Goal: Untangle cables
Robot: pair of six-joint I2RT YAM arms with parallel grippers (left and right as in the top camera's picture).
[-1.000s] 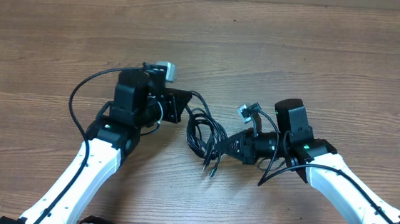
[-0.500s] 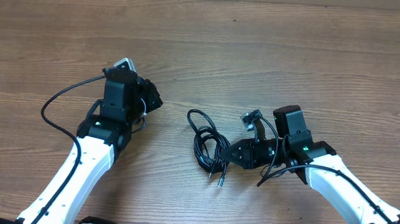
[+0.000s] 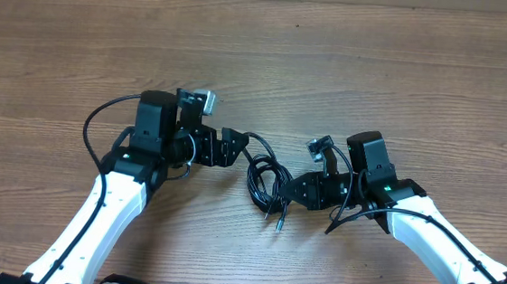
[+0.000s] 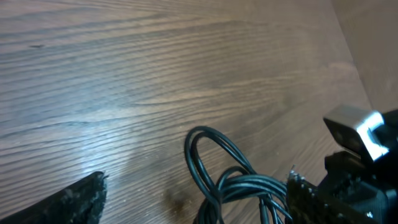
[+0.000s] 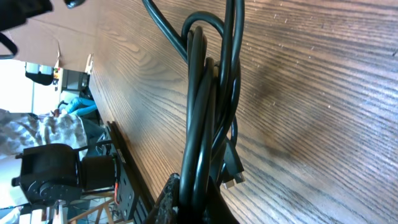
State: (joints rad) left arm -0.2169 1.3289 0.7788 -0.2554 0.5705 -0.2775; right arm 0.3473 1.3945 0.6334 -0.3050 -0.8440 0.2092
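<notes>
The cables (image 3: 267, 178) hang as a tangled black bundle of loops above the wooden table between my two arms. My left gripper (image 3: 231, 147) stands open at the bundle's upper left loop. In the left wrist view the cables (image 4: 219, 163) sit between its widely spread fingers (image 4: 76, 200), and none of them is gripped. My right gripper (image 3: 291, 190) is shut on the bundle's right side. In the right wrist view the cables (image 5: 210, 93) run up out of the shut right gripper (image 5: 200, 200). A small plug (image 5: 231, 169) hangs above the wood beside it.
The wooden table (image 3: 350, 68) stretches far behind the arms. A thicker black arm cable (image 3: 101, 121) loops out to the left of my left arm. The right wrist's camera block (image 4: 356, 128) shows at the right of the left wrist view.
My left gripper was shut at the bundle, swung away to the left, then came back to the cables and opened. The right gripper stayed shut on the cables.
</notes>
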